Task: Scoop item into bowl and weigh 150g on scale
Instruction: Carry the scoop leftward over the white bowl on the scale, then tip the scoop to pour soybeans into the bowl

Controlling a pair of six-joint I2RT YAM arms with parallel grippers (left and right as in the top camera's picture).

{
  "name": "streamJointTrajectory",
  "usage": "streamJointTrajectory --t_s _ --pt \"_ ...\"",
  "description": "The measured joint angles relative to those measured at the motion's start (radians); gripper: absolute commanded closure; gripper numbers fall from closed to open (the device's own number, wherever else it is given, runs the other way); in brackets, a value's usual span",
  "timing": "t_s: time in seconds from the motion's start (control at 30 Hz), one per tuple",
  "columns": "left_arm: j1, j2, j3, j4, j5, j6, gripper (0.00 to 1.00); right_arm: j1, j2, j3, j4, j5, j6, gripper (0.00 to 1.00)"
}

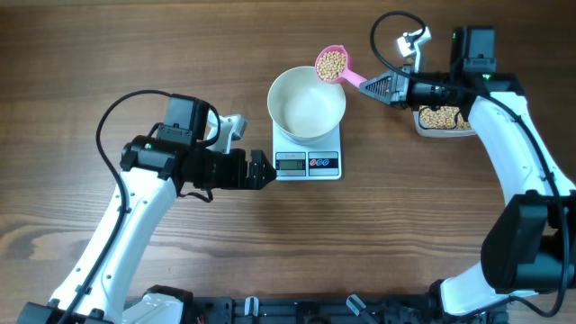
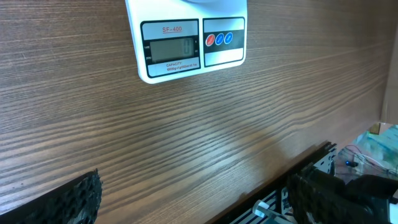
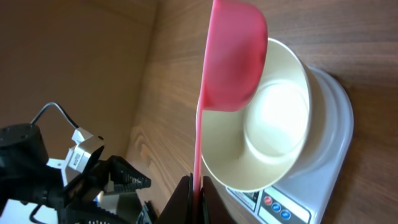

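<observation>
The white bowl (image 1: 307,104) stands on the scale (image 1: 308,160) and looks empty inside. A pink scoop (image 1: 331,63) heaped with tan beans (image 1: 332,61) hovers at the bowl's far right rim. My right gripper (image 1: 382,87) is shut on the scoop's handle. In the right wrist view the scoop (image 3: 233,62) shows edge-on over the bowl (image 3: 273,118), its handle pinched in the right gripper (image 3: 198,199). My left gripper (image 1: 261,171) stands open and empty just left of the scale's display. In the left wrist view the left gripper (image 2: 196,196) frames bare wood below the scale (image 2: 186,43).
A clear plastic container (image 1: 441,119) of more beans sits at the right, under the right arm. The table's front edge (image 2: 292,168) and a dark rail lie well away from the left gripper.
</observation>
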Motion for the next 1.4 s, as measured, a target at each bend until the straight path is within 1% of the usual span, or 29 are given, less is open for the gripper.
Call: streamJointTrajectory --t_s 0.27,0.37,0.77,1.03,1.17,1.4 --pt "0.0 0.0 0.0 0.0 0.0 0.0 0.0 0.08 0.0 0.0 0.019 0.102 -0.001 0.96" --pt "0.0 0.0 0.0 0.0 0.0 0.0 0.0 0.105 0.0 0.0 0.02 0.127 -0.023 0.96" --pt "0.0 0.0 0.0 0.0 0.0 0.0 0.0 0.12 0.0 0.0 -0.075 0.303 -0.235 0.96" --pt "0.0 0.0 0.0 0.0 0.0 0.0 0.0 0.218 -0.032 0.0 -0.111 0.538 -0.355 0.96" --pt "0.0 0.0 0.0 0.0 0.0 0.0 0.0 0.251 -0.077 0.0 -0.108 0.624 -0.384 0.96" --pt "0.0 0.0 0.0 0.0 0.0 0.0 0.0 0.255 -0.113 0.0 -0.106 0.684 -0.427 0.96"
